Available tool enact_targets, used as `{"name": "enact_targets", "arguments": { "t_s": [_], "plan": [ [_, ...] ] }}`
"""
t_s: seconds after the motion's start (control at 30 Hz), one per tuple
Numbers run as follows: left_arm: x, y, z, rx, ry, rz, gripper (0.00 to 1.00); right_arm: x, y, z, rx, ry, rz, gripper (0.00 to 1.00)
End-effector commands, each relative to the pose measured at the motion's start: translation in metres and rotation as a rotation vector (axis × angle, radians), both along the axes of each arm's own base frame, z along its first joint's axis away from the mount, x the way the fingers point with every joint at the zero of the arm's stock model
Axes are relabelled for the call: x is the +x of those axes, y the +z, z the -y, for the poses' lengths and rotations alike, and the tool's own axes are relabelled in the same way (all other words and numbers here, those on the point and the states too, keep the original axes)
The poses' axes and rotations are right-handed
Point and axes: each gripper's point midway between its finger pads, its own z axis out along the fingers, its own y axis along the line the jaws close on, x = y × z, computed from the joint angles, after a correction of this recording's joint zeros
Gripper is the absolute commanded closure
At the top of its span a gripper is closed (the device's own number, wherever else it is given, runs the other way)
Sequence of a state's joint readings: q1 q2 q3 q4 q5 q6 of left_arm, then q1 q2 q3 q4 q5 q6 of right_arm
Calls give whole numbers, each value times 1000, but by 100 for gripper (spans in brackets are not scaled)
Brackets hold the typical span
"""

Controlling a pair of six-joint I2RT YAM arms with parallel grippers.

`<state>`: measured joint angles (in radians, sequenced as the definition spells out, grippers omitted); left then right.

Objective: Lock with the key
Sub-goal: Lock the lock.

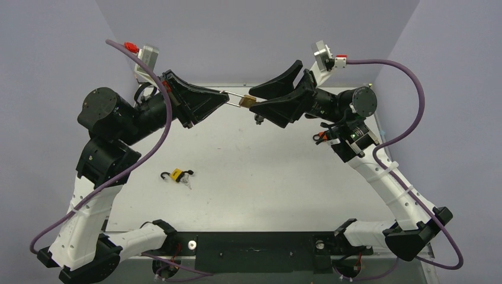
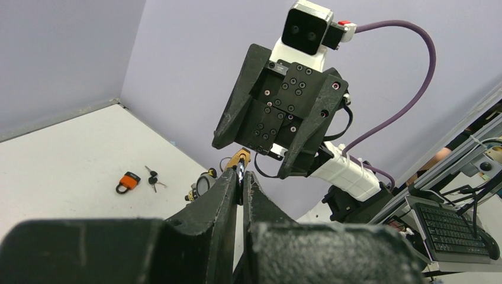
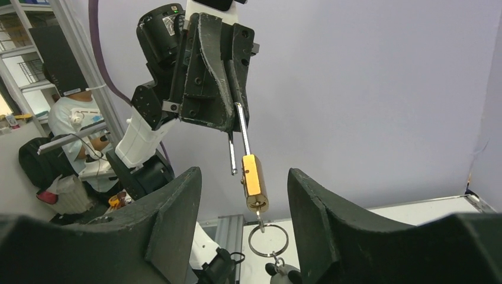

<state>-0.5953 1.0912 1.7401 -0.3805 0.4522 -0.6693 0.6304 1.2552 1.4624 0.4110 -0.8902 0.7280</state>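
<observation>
A brass padlock (image 1: 247,102) hangs in the air between the two arms, above the far part of the table. My left gripper (image 1: 228,97) is shut on its steel shackle (image 3: 241,127). The shackle stands open: its free leg (image 3: 232,155) ends outside the body (image 3: 255,183). A key sits in the keyhole, with a key ring (image 3: 268,239) and a small round charm (image 3: 283,273) dangling below. My right gripper (image 3: 244,171) is open, one finger on each side of the padlock body, not touching it. In the left wrist view the padlock (image 2: 240,157) shows just past my shut fingertips (image 2: 231,177).
A second small orange padlock (image 1: 176,174) with its shackle open lies on the white table (image 1: 284,177) at the left middle, with loose keys (image 1: 188,177) beside it; neither shows in the left wrist view (image 2: 127,181). Purple walls close in the back and sides.
</observation>
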Motion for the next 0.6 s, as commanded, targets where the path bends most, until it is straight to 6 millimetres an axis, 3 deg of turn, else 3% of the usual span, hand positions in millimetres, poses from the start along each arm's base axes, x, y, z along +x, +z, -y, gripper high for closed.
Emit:
{"name": "enact_targets", "arguments": {
  "t_s": [0.0, 0.57],
  "plan": [
    [-18, 32, -11, -66, -1, 93, 100, -7, 17, 3, 22, -7, 73, 49],
    [-14, 31, -8, -64, -7, 81, 100, -5, -3, -4, -14, 1, 47, 59]
  ]
}}
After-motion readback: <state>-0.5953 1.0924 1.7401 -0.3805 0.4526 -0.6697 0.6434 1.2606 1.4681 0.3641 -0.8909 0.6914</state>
